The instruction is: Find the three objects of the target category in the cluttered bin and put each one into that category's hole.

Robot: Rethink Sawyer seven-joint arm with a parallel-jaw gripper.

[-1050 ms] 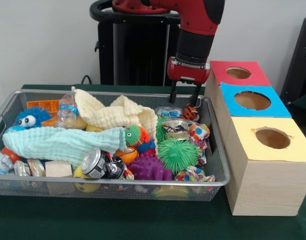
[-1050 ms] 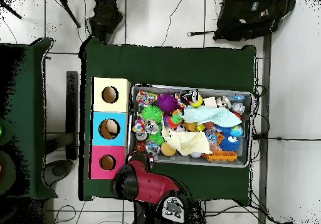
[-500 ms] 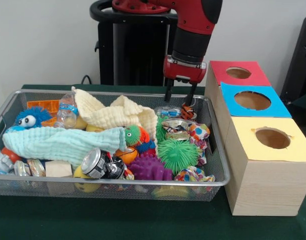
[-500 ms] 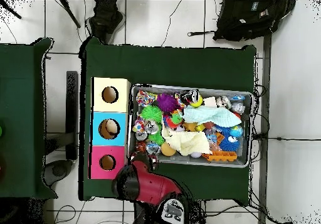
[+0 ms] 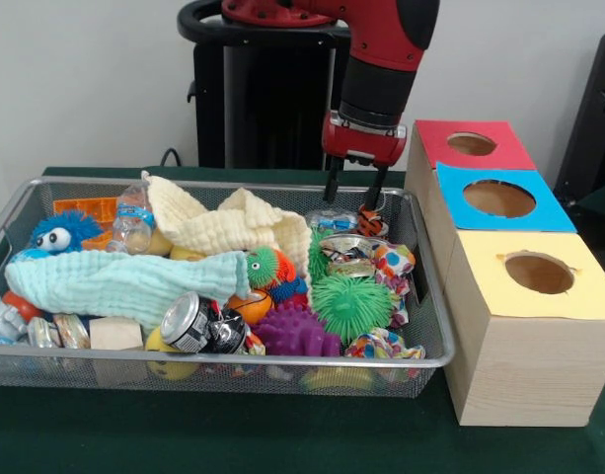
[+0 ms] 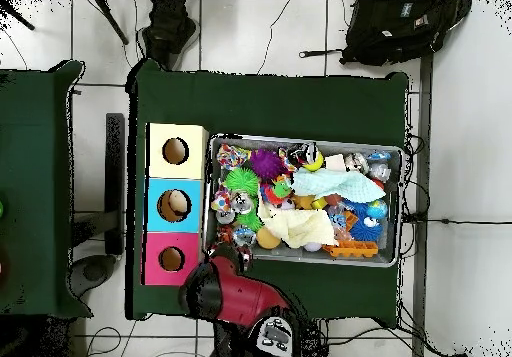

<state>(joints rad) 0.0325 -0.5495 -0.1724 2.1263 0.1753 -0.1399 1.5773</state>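
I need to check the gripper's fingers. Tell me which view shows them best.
The front view: the gripper hangs open above the bin's far rim, both fingers clear. In the overhead view the arm covers it.

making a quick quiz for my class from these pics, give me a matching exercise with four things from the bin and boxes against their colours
Things:
1. spiky ball
2. box nearest the camera
3. muslin cloth
4. middle box

Colours:
A. blue top
B. pale mint
C. bright green
D. yellow top

Pairs: 1-C, 2-D, 3-B, 4-A
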